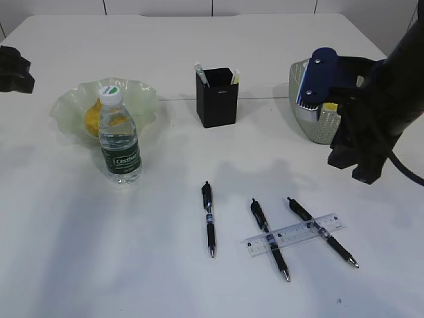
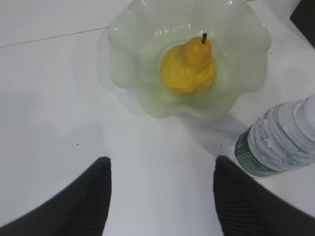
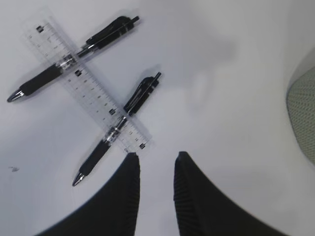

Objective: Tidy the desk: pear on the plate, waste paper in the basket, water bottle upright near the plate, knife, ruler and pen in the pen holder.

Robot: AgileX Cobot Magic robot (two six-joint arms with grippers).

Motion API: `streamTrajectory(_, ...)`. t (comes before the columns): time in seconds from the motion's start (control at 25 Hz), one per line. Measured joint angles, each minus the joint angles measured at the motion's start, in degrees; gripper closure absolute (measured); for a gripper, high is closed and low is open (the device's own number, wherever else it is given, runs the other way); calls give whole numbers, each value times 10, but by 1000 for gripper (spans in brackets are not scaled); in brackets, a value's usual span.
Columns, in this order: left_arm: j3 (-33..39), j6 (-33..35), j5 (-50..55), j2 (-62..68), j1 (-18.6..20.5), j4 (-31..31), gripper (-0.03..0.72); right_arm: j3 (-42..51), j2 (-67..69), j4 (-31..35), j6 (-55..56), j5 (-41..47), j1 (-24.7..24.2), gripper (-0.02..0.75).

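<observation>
Pear [image 2: 188,69]: yellow-brown, short dark stem, lying in the pale green ruffled plate [image 2: 133,59] at left rear of the desk [image 1: 199,285]. Water bottle [image 1: 119,139] upright, just in front of the plate, white cap on.

Ruler [image 3: 88,86]: clear, black markings, lying across two pens [image 3: 115,130] at front right; third pen [image 1: 209,218] lies apart to their left. Count: three pens, one ruler, one bottle, one pear.

Pen holder [image 1: 216,99] black, mid-desk, items already poking out. Basket [image 1: 311,126] at right rear, partly hidden by the right arm.

Left wrist view alone shows the pear's stem; right wrist view most clearly shows the ruler's scale.

Left gripper [image 2: 162,196]: fingers spread wide, holding nothing. Right gripper [image 3: 156,164]: fingers narrowly apart, empty, hovering near the ruler's end
</observation>
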Motion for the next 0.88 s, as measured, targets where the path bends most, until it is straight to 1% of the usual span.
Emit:
streamTrajectory(0.16,0,0,0,0,0,3,235,0,13,1,0,-33,0,552)
streamTrajectory(0.56,0,0,2,0,0,7,238,-1,64,2,-1,-39,0,548)
streamTrajectory(0.76,0,0,4,0,0,10,238,-1,71,18,-1,-50,0,547)
streamTrajectory(0.8,0,0,4,0,0,11,238,-1,71,18,-7,-55,0,547)
streamTrajectory(0.88,0,0,4,0,0,16,238,-1,71,17,-53,-63,0,547)
